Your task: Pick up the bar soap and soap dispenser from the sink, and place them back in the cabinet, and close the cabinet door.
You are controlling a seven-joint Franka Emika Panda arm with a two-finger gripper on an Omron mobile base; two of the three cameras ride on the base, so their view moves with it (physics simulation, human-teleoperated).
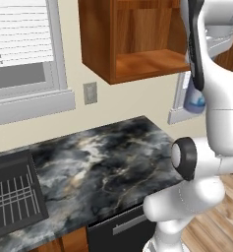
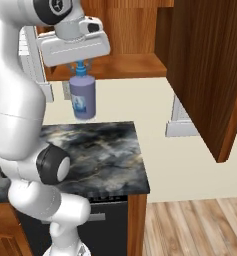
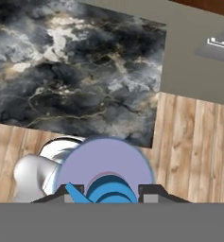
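Clearly the carrying step for the soap dispenser (image 2: 83, 97) is in hand: it hangs upright in the air from the gripper (image 2: 80, 65), whose fingers are clamped on its blue pump top, above the marble counter (image 1: 98, 162) and just below the level of the shelf. The arm stands tall, the hand pointing straight down. Beyond it the cabinet (image 1: 137, 39) is open, its wooden shelf bare, the cabinet door (image 2: 205, 75) swung out to the right. Next, I judge, the bottle must rise and go forward onto the shelf.
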